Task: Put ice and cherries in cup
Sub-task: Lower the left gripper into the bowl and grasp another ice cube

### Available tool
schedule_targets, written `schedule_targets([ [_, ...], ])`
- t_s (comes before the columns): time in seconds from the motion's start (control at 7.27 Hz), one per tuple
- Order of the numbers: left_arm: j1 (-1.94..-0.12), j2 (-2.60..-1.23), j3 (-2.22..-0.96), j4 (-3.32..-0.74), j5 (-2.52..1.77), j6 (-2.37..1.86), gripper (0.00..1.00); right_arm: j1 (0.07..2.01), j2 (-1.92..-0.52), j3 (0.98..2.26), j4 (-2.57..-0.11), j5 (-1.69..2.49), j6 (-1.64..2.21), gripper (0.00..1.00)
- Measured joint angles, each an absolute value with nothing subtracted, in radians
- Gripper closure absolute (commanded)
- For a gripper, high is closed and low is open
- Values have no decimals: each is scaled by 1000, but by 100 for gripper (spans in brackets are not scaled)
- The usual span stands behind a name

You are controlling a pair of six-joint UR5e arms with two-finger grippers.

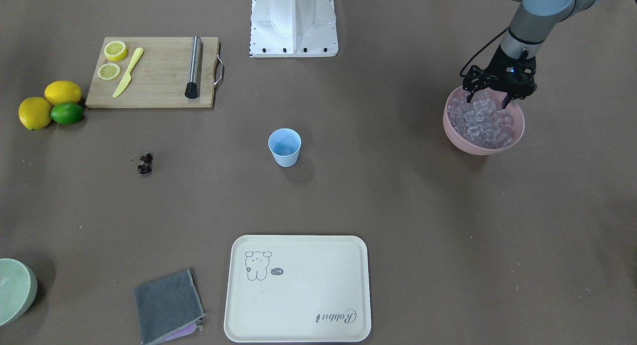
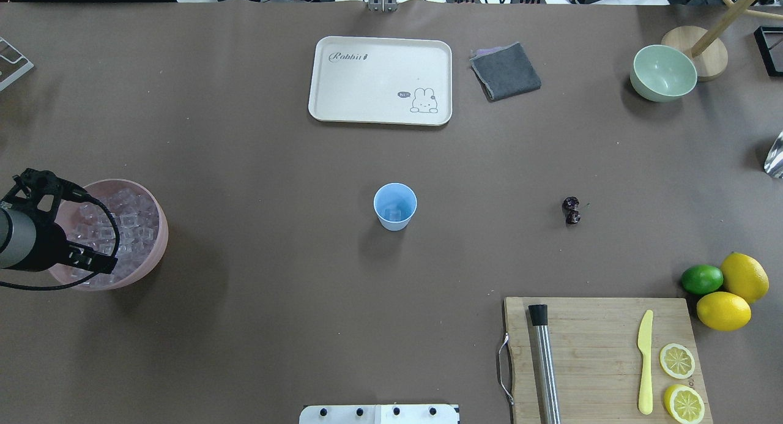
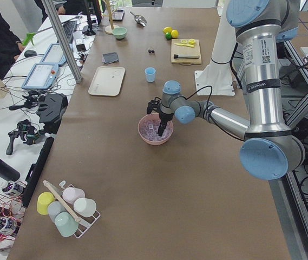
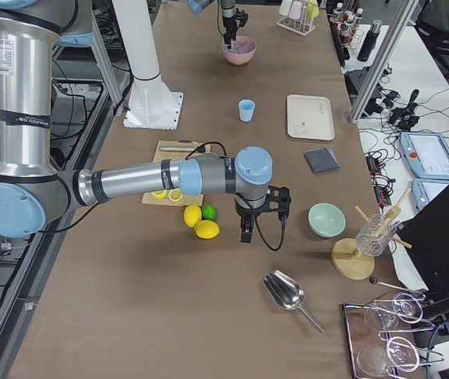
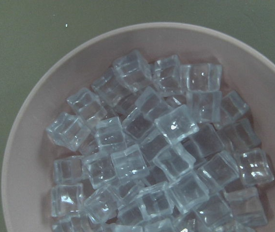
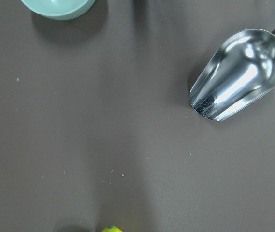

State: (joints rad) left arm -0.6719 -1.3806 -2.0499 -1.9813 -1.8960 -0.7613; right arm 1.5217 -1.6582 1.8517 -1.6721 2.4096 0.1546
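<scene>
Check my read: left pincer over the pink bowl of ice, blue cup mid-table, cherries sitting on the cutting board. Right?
One thing is off. The cherries are not on the cutting board; they lie on the bare table, apart from both the board and the cup, as the overhead view shows. The rest holds: left pincer over the pink bowl of ice, cup mid-table.

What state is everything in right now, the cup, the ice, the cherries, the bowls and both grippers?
cup: upright, looks to hold one cube
pink bowl: upright, nearly full
ice: piled in the pink bowl
cherries: lying loose, apart from the cup
green bowl: upright, empty
left gripper: open, pointing down at the ice
right gripper: open
scoop: lying empty
</scene>
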Motion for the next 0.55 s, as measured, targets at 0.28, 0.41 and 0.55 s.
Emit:
schedule_targets([
  [0.28,-672,-1379,-2049,-1981,-1896,-757,22,1522,-1658,1853,-1672,2409,154,0],
  [0.41,-672,-1378,-2047,-1983,-1896,-756,26,1522,-1658,1854,-1672,2408,154,0],
  [0.55,-672,-1377,-2046,-1987,-1896,-756,26,1522,-1658,1855,-1672,2408,154,0],
])
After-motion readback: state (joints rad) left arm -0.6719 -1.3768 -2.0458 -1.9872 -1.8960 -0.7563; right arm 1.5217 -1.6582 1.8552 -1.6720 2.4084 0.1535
